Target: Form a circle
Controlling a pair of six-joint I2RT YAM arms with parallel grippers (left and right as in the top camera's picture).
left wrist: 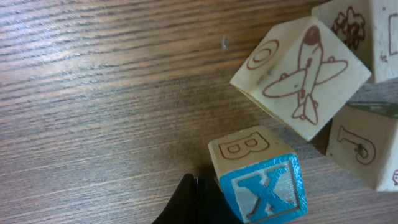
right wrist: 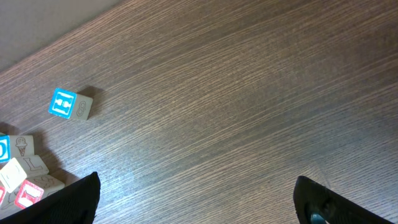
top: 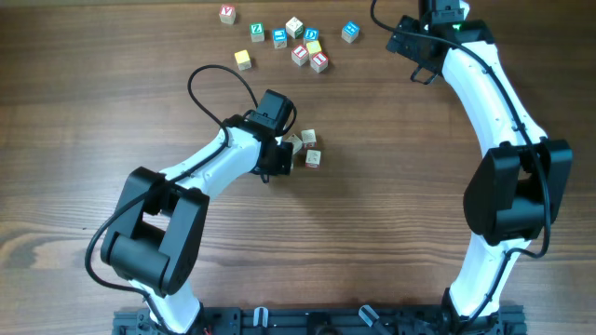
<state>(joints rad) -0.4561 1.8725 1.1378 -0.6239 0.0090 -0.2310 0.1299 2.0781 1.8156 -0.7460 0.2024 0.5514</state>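
we see our left gripper [top: 282, 156] shut tight, nothing btwn its jaws. in the wrist view its black fingertips [left wrist: 188, 200] sit together right at the lower-left edge of the small wooden cube w/ a blue "x" face [left wrist: 267, 194]. that cube belongs to the small cluster of pale wooden letter cubes [top: 305, 149] mid-table, just beside the left gripper. the airplane-drawing cube [left wrist: 298, 74] and "j" cube [left wrist: 364, 149] lie near it. our right gripper [right wrist: 196, 182] hangs wide open and empty over the brown wood table [top: 391, 214], near the loose pile of coloured cubes [top: 298, 42].
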